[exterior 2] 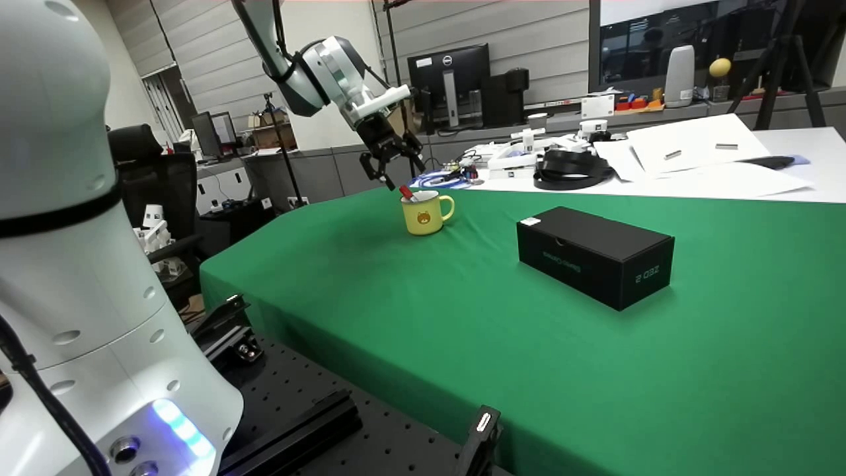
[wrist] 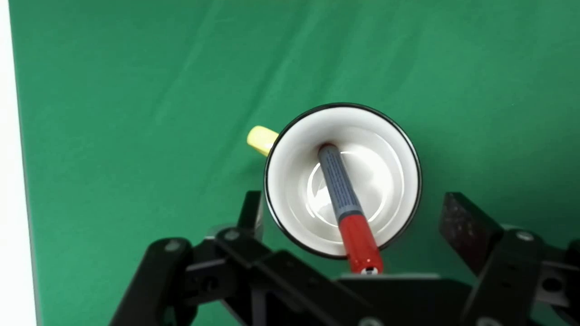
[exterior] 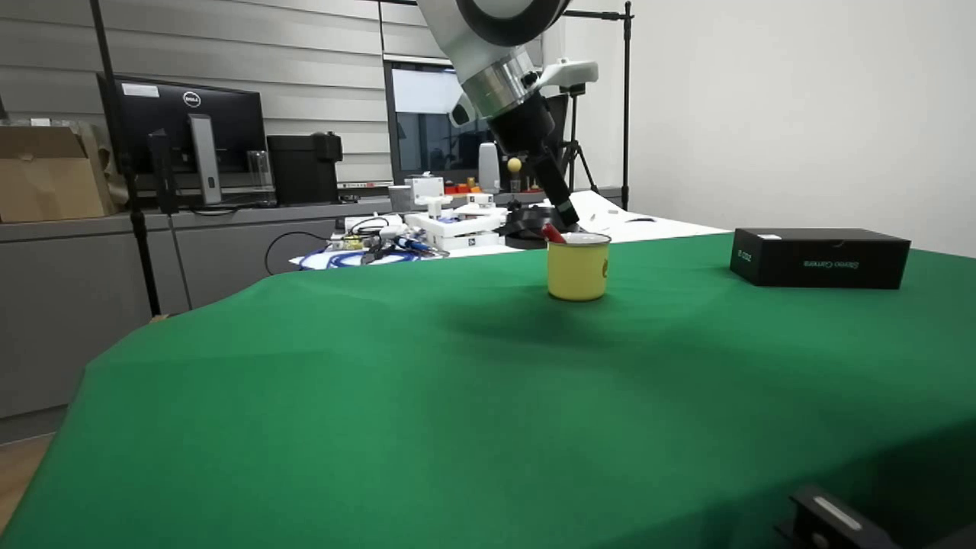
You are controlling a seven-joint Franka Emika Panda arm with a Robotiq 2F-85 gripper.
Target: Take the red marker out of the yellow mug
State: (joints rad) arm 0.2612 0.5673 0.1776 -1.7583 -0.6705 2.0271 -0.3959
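The yellow mug (exterior: 577, 272) stands upright on the green cloth in both exterior views (exterior 2: 421, 216). In the wrist view its white inside (wrist: 380, 181) and part of its handle show. The red marker (wrist: 360, 240) leans in the mug, its grey body inside and its red end sticking out over the rim. Its red end also shows in both exterior views (exterior: 553, 234) (exterior 2: 406, 192). My gripper (wrist: 353, 213) is open, with one finger on each side of the mug and marker in the wrist view. In the exterior views the gripper (exterior: 570, 217) (exterior 2: 405, 177) is just above the mug, holding nothing.
A black box (exterior: 827, 259) (exterior 2: 595, 258) lies on the green cloth, apart from the mug. Behind the cloth is a white table (exterior 2: 819, 158) with papers, a black coil (exterior 2: 574, 170), cables and white parts. A black rail piece (exterior 2: 479, 436) stands at the cloth's near edge.
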